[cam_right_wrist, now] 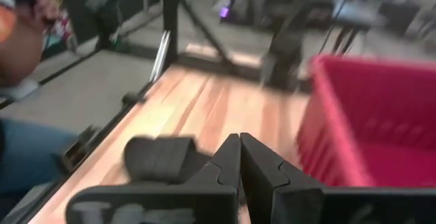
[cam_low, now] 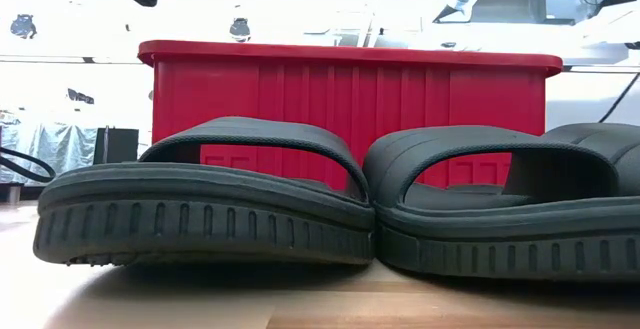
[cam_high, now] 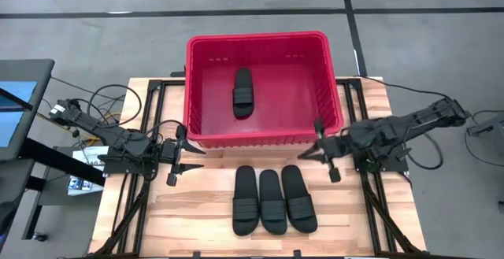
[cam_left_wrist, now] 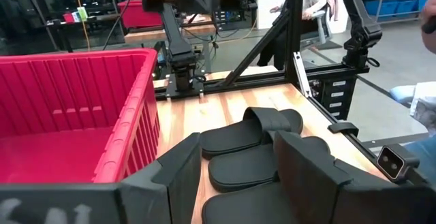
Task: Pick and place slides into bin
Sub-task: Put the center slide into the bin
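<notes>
Three slides (cam_high: pixel 272 199) side by side on table (cam_high: pixel 197 212), long way toward bin (cam_high: pixel 260 137). My right hand (cam_high: pixel 323 155) nearer, clenched empty; left hand (cam_high: pixel 179 163) released.

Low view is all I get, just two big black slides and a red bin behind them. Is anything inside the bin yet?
Observer: Yes, one slide lies on the floor of the red bin.
Operator: How many are out on the table?
Observer: A row of three slides, side by side in front of the bin.
Operator: And where are the pincers?
Observer: One is near each front corner of the bin, and both are empty. The left pincer is open and the right pincer is shut.
</notes>
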`<state>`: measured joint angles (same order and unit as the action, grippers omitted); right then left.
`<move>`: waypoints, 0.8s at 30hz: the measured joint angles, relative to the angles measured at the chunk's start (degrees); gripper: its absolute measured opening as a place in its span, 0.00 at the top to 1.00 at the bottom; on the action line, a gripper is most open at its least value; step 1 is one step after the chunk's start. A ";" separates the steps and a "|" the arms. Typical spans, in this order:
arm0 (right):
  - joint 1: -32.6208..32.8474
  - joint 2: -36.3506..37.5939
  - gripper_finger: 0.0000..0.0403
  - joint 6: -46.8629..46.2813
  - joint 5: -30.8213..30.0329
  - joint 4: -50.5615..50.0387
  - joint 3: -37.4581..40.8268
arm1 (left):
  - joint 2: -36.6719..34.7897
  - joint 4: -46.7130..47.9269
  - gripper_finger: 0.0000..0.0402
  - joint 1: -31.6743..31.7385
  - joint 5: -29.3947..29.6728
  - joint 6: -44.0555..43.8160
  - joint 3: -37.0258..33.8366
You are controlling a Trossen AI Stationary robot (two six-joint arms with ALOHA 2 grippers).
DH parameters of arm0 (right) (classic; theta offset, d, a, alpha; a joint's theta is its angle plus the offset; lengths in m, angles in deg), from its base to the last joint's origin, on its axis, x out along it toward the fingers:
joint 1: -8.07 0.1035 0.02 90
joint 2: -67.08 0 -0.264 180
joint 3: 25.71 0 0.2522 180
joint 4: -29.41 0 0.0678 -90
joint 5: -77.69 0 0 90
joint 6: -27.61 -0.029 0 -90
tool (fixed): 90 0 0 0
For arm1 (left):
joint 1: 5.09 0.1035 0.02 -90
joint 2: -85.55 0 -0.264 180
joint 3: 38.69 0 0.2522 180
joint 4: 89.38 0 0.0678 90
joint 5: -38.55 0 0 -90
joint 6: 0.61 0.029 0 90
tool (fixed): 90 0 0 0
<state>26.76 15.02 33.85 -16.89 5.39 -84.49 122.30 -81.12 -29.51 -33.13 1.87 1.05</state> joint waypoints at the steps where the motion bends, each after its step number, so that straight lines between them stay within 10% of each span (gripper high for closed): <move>1: 0.52 -1.38 1.00 -0.99 0.00 -0.12 0.00 | 0.00 0.00 0.56 0.00 0.00 0.00 0.00; 24: 3.94 -21.40 1.00 -22.72 0.00 4.96 -0.02 | 0.00 -0.07 0.56 -0.02 -4.70 -1.73 0.00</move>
<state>30.70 -6.37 11.13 -16.89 10.35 -84.51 122.30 -81.19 -29.54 -37.82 0.14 1.05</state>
